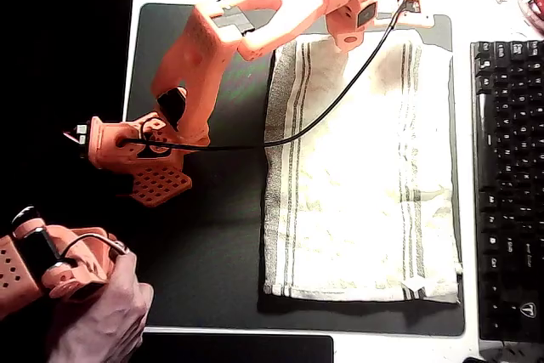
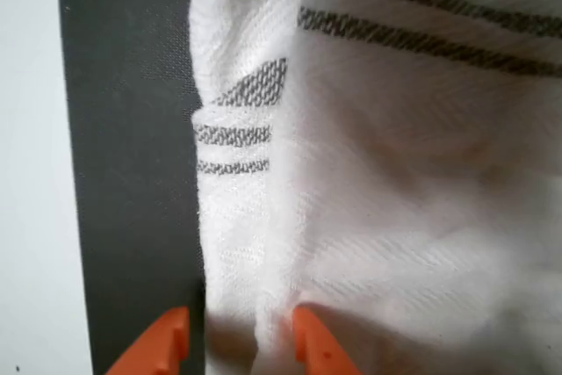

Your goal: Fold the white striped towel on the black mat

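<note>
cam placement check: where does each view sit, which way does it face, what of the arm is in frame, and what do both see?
Overhead view: fixed above the table, looking straight down on the black mat, the white striped towel and a keyboard; orange arm reaches to the towel's top edge.
Wrist view: rides on the gripper, looking close down at the bunched towel edge; two orange fingertips straddle a fold.
Shared: towel, mat and the white table.

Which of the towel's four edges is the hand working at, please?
The top edge of the white striped towel in the overhead view, by the black mat's far border; the hand straddles bunched cloth there.
</note>
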`<state>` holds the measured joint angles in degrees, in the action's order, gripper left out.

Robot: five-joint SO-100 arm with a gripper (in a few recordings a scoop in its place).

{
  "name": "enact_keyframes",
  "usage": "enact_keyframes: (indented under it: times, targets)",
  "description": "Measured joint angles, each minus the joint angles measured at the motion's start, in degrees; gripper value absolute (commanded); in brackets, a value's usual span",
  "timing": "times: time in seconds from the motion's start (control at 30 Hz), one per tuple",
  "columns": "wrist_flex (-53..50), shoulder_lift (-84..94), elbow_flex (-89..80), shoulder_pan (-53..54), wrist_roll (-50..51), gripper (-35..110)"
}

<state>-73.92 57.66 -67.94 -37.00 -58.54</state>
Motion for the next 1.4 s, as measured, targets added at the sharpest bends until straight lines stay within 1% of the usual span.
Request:
enact_keyframes:
  times: [0.2, 0.63, 1.0, 1.4]
  targets:
    - [2.2, -2.4, 0.0, -0.4, 0.0, 14]
    - [4.5, -2.9, -1.8, -0.4, -1.7, 1]
    - [3.7, -1.8, -2.0, -0.4, -1.7, 0]
    - [1.6, 3.7, -3.3, -0.4, -2.1, 0]
